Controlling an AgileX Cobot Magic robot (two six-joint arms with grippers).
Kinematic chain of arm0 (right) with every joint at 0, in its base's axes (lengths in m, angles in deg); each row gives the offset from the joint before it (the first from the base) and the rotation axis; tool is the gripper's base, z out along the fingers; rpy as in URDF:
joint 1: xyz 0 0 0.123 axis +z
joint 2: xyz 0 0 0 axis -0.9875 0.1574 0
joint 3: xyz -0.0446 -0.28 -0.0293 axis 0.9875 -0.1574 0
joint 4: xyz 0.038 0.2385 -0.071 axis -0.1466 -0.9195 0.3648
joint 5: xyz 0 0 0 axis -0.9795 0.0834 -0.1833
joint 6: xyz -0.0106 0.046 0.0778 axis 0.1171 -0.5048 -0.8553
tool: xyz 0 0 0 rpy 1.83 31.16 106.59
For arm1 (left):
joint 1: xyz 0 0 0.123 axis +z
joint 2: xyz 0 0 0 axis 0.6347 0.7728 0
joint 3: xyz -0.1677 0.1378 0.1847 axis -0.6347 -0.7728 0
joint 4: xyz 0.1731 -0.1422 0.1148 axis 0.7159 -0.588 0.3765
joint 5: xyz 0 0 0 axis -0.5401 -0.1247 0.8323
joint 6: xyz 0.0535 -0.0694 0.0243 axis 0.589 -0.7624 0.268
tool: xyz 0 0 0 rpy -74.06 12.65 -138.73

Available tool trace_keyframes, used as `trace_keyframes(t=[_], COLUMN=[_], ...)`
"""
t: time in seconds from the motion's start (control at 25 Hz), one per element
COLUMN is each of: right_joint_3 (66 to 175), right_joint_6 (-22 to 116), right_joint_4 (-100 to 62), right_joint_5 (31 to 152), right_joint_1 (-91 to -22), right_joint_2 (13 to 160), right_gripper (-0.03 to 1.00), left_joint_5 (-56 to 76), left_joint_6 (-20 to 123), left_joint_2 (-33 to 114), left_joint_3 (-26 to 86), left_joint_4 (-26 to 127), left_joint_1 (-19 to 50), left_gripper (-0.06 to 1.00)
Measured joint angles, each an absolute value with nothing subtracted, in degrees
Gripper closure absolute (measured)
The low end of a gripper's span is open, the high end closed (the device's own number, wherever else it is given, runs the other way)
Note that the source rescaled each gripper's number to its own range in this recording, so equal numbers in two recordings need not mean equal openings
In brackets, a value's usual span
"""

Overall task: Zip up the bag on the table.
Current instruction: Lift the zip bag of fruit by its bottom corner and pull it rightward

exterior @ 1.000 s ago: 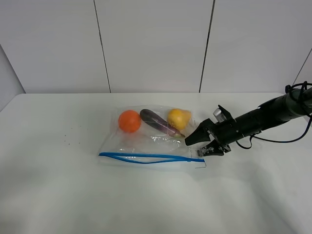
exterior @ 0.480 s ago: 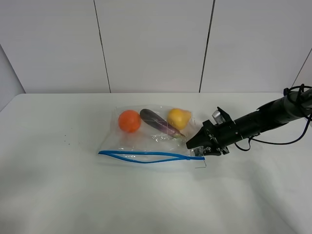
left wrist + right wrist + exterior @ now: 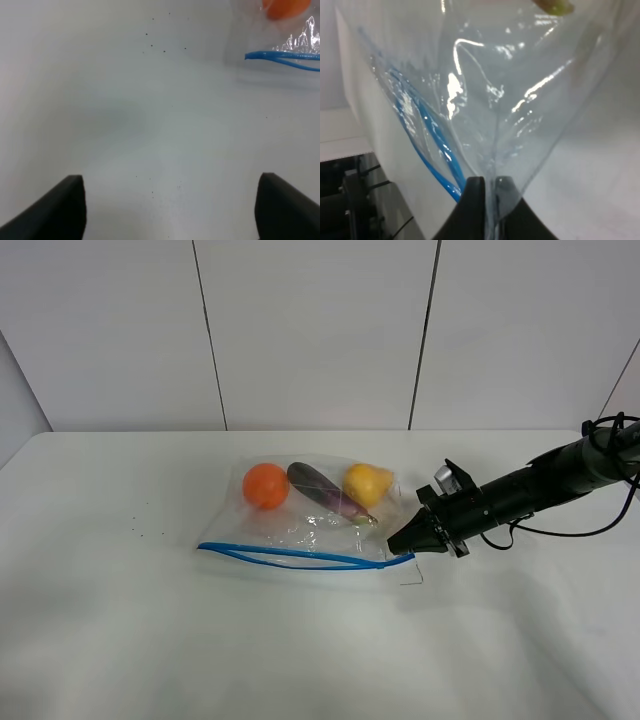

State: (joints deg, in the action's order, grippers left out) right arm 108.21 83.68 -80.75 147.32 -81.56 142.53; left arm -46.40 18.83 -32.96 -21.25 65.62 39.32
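The clear bag point(image 3: 310, 515) lies on the white table point(image 3: 150, 640), with an orange fruit point(image 3: 265, 485), a purple eggplant point(image 3: 325, 492) and a yellow fruit point(image 3: 366, 483) inside. Its blue zipper strip point(image 3: 300, 555) runs along the near edge. My right gripper point(image 3: 405, 540) is shut on the bag's right corner beside the zipper's end. The right wrist view shows the fingers point(image 3: 472, 205) pinching the clear plastic point(image 3: 495, 90) beside the blue strip point(image 3: 427, 135). My left gripper point(image 3: 170, 210) is open and empty over bare table, with the zipper's left end point(image 3: 287, 56) far from it.
A white panelled wall point(image 3: 320, 330) stands behind the table. A black cable point(image 3: 600, 525) trails from the right arm at the right edge. A few dark specks point(image 3: 140, 530) mark the table left of the bag.
My right gripper has closed on the bag's right corner. The zipper strip now bows more and its two sides are still apart in the middle. The bag has shifted slightly left.
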Motion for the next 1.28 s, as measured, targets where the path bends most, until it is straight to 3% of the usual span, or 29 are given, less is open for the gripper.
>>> trace_keyframes(t=[1.28], right_joint_3=[108.2], right_joint_6=[72.9], right_joint_4=[-88.4], right_joint_5=[151.4], right_joint_1=[-78.2], right_joint_2=[135.9], right_gripper=[0.97], left_joint_5=[-46.4], left_joint_6=[18.8], left_joint_2=[-33.0], left_joint_3=[-21.3], left_joint_4=[65.7], left_joint_1=[39.3], left_gripper=[-0.06])
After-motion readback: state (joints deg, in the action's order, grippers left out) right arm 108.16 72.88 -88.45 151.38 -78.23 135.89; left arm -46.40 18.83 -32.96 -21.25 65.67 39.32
